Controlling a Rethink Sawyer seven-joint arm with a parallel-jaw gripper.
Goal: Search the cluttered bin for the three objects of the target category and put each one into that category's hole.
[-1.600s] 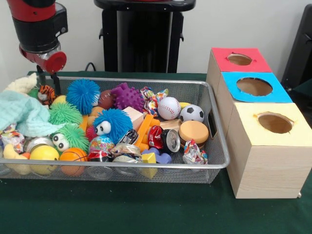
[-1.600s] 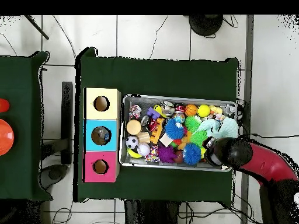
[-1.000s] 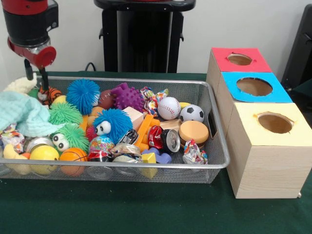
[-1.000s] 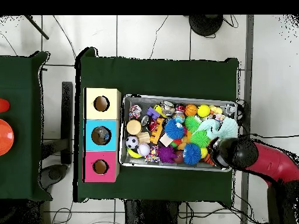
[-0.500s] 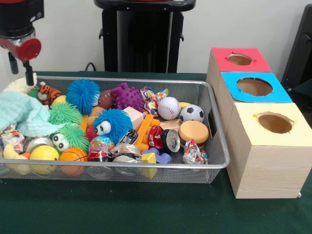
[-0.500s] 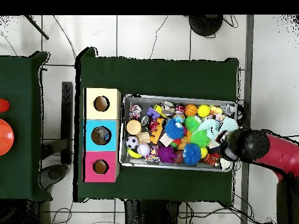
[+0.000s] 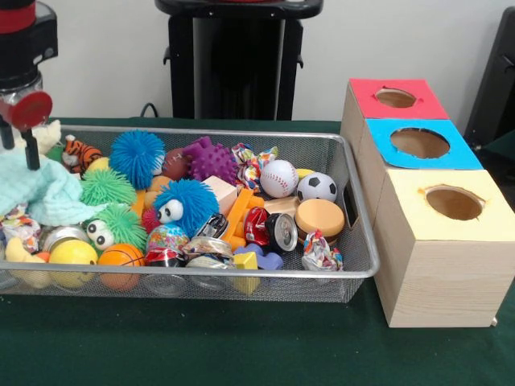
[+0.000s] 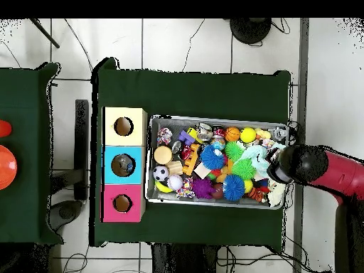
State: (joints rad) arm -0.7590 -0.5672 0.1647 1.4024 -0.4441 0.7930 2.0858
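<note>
Pincer hangs at the far end of the wire bin, over the mint cloth; can't tell if it's open or closed, nothing visibly held. Target category unclear, so candidates (baseball, soccer ball) sit in the clutter near the boxes. Three holes face up, lined beside the bin for short drops.

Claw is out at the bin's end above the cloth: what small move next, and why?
Probably bring the claw back inward over the mesh bin before lowering. It hangs at the end where the mint cloth lies, holding nothing visible, and the balls such as the baseball and soccer ball sit toward the end by the boxes.
</note>
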